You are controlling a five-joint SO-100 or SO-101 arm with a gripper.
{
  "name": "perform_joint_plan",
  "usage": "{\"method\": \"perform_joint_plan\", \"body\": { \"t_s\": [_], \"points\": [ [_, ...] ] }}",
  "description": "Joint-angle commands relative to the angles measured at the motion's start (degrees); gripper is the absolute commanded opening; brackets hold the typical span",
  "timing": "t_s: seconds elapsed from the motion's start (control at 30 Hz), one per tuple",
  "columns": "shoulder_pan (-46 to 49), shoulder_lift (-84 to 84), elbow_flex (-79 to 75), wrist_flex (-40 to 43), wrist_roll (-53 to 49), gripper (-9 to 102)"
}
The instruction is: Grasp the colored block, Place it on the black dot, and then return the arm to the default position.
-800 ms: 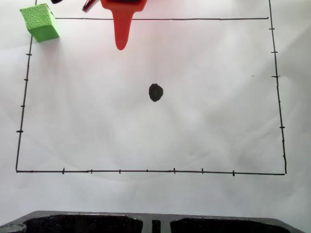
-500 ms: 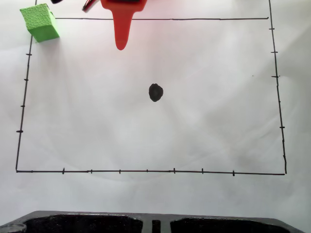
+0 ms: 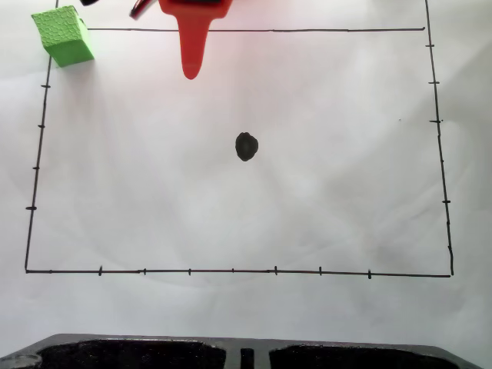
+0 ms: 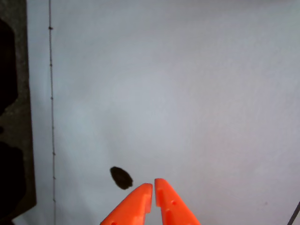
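Look at the fixed view and you will find the colored block [image 3: 63,35] sitting at the top left corner of the white paper [image 3: 323,200], right on the corner of the drawn black border [image 3: 34,177], tilted a little so that one edge faces the camera. It rests on the paper with nothing touching it. The black dot [image 3: 246,146] lies near the middle of the bordered area, well apart from the block and bare. The arm [image 3: 194,31] comes in from the top edge of that view, its long tapered finger pointing down toward the paper between the block and the dot, nearer to the top border line than to the dot. In the wrist view your claw [image 4: 153,186] enters from the bottom edge with its two orange tips drawn together, only a thin slit between them, and nothing held. The dot [image 4: 121,178] shows there just to the left of the tips, close but not under them. A dark foam-like tray [image 3: 246,354] runs along the bottom of the fixed view, and it appears again along the left edge of the wrist view [image 4: 14,140], beyond the thin border line.
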Motion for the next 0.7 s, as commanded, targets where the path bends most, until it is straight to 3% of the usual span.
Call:
{"method": "perform_joint_plan", "body": {
  "t_s": [0.0,0.2,0.4,0.67],
  "points": [
    [0.2,0.6,-0.3,-0.7,-0.3,0],
    [-0.6,-2.8,-1.1,-2.5,-1.3,0],
    [4.4,-14.2,-6.2,-8.7,-1.9,0],
    [14.3,-29.0,-27.4,0.0,-11.3,0]
  ]
}}
